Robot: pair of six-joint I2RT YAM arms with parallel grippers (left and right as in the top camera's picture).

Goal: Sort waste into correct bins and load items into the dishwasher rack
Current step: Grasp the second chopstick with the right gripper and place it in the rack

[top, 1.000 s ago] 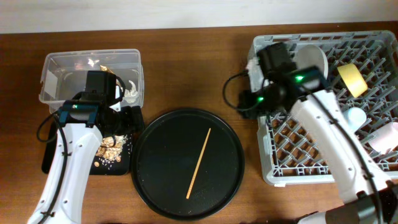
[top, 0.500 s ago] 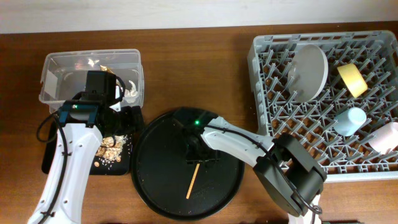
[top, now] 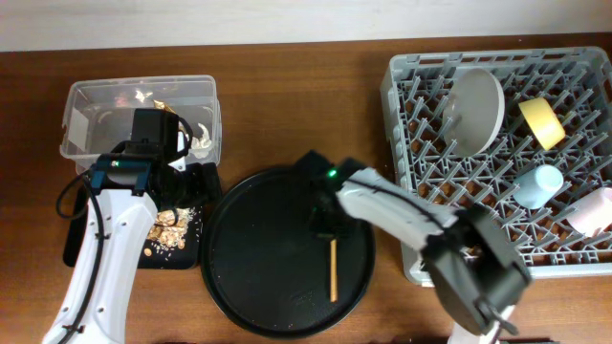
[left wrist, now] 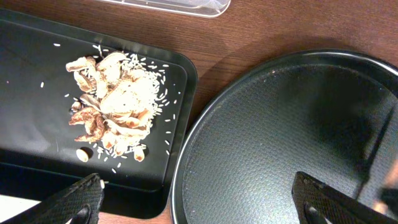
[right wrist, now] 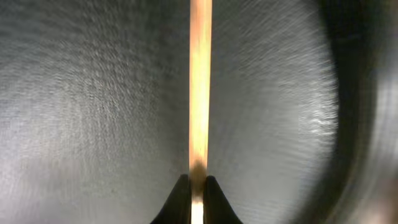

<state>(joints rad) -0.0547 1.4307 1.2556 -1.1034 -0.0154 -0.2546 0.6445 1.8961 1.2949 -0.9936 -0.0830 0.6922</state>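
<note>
My right gripper [top: 330, 229] is shut on a wooden chopstick [top: 333, 270] over the round black tray [top: 258, 287]. In the right wrist view the fingers [right wrist: 198, 186] pinch the chopstick [right wrist: 199, 81] near its middle. My left gripper [left wrist: 199, 205] is open and empty, hovering over the gap between the shallow black tray [left wrist: 37, 124] and the round tray [left wrist: 280, 124]. Beige food scraps [left wrist: 112, 106] lie on the shallow tray [top: 81, 244]. The clear box [top: 96, 105] holds white tissue [top: 201, 139]. The grey rack [top: 402, 182] holds the plate [top: 476, 110], yellow bowl [top: 540, 122], blue cup [top: 537, 183] and pink cup [top: 593, 212].
The rack fills the right side of the brown table [top: 296, 105]. The clear box and shallow tray sit at the left, close against the round tray. The right arm [top: 411, 215] reaches from the front right across the round tray.
The right gripper came from the rack down to the round tray, closed on the chopstick and turned it from slanted to nearly upright in the overhead view. The left arm has not moved.
</note>
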